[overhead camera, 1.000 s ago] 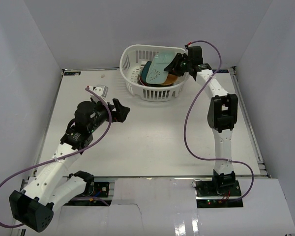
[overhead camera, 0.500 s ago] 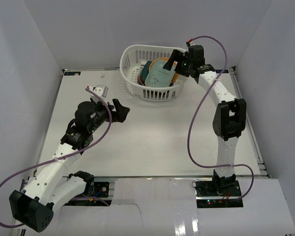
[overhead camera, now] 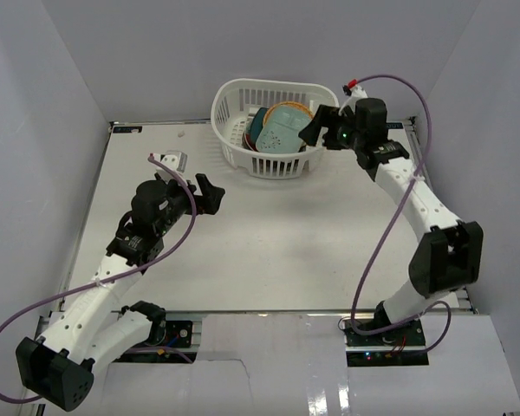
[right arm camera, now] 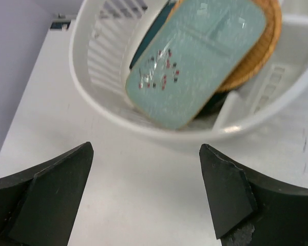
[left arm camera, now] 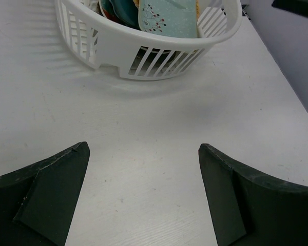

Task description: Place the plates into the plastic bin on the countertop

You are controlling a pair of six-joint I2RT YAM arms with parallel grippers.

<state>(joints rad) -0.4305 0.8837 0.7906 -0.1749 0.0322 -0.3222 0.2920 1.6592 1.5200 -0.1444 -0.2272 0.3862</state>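
Two white robot arms are reaching over a white surface (overhead camera: pixel 269 251) enclosed by pale grey walls. The right end effector (overhead camera: pixel 316 127) is hovering with its two dark fingers (right arm camera: pixel 46 195) spread wide apart, gripping nothing. Directly ahead of it and just beside it, a white plastic bin (overhead camera: pixel 230 97) with slotted sides and rounded corners is sitting at the far edge of the surface. The plates are standing on edge inside this bin, leaning against one another. Closest to the right end effector, a pale green oblong plate (right arm camera: pixel 195 61) with a small red and white sprig pattern is facing the wrist camera. Right behind it, an orange woven plate (right arm camera: pixel 267 36) is peeking out along its upper right edge, and a dark teal plate (right arm camera: pixel 149 48) is showing at its left edge. How many plates are stacked behind these cannot be told. The left end effector (overhead camera: pixel 210 192) is hanging well above bare surface with its fingers (left arm camera: pixel 46 195) also spread apart and holding nothing. The bin is lying well ahead of it, clearly apart, with open surface in between. On this end effector, a small grey block (overhead camera: pixel 175 160) is mounted near a purple cable (overhead camera: pixel 169 173) looping from the arm.
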